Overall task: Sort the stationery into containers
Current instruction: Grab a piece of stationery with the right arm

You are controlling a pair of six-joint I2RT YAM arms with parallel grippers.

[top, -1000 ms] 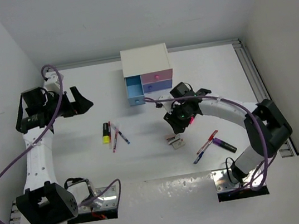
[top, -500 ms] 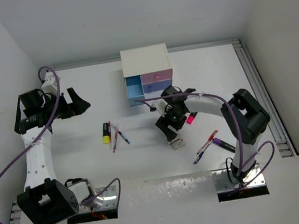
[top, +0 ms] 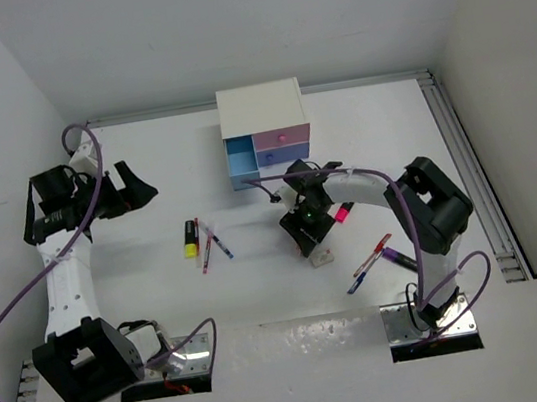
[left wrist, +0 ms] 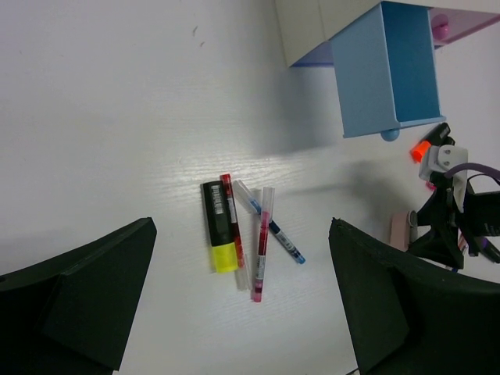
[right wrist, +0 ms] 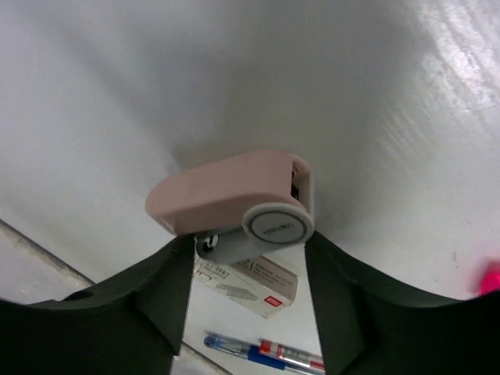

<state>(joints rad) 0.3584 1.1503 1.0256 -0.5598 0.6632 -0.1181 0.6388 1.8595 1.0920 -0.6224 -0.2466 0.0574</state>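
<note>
My left gripper [top: 135, 186] hangs at full spread, empty, well left of the cabinet [top: 261, 109], the yellow highlighter [left wrist: 221, 237] and thin pens [left wrist: 262, 242] untouched nearer it. My right gripper [right wrist: 248, 250] has just slid leftward to straddle the pale-pink stapler [right wrist: 226, 191] in front of the cabinet, jaws part-way in, though whether they bite I can't tell. That leaves the pink highlighter [top: 340, 213] loose on its right, short of the open light-blue drawer [left wrist: 387, 70], unsorted. Glossy white table [top: 162, 298], plain white walls [top: 222, 26] around.
</note>
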